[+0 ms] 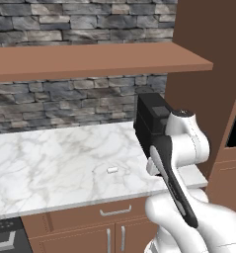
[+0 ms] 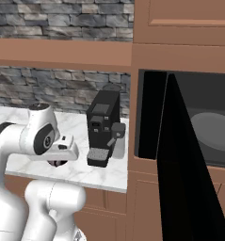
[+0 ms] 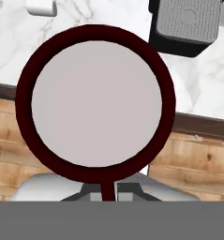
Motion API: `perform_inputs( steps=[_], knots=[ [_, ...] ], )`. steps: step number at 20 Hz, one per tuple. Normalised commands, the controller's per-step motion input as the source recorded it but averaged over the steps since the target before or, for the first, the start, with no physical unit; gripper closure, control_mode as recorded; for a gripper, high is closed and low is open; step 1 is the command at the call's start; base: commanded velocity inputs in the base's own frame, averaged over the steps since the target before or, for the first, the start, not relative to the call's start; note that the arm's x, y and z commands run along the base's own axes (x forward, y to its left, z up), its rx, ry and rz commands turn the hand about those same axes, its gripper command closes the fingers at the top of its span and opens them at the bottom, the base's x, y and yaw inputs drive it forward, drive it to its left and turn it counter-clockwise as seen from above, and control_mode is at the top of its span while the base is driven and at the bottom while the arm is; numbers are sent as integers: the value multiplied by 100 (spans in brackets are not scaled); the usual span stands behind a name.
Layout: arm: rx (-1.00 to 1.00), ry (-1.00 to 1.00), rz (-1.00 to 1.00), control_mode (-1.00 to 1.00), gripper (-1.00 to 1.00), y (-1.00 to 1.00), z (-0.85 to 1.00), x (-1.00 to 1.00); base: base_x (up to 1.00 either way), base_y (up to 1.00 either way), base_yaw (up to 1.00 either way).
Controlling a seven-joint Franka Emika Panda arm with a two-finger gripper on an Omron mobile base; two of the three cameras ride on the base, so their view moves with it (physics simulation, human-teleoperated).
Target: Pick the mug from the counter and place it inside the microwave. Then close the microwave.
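1. The mug (image 3: 96, 103) is grasped by its handle in the clenched gripper (image 3: 105, 194); it is held just past the counter's (image 1: 50, 163) front edge, near the coffee machine (image 2: 103, 127).
2. The carrying step is judged in hand; the microwave (image 2: 212, 127) stands open at the right.
3. Next, a swing onto the turntable (image 2: 215, 129) is called for, clearing the door (image 2: 180, 164).

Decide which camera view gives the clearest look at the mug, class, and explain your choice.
The hand view: the mug fills it from above, dark red rim and pale inside, with the closed gripper pinching its handle. The right base view shows a dark red sliver under the hand. In the left base view the arm hides it.
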Motion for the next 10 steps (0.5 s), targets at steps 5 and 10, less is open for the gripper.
perform_inputs(
  steps=[5, 10],
  knots=[
    [0, -6, -10, -100, 100, 0, 52, -31, 0, 0, 0],
    [0, -3, -6, -100, 100, 0, 51, -25, 0, 0, 0]
  ],
)
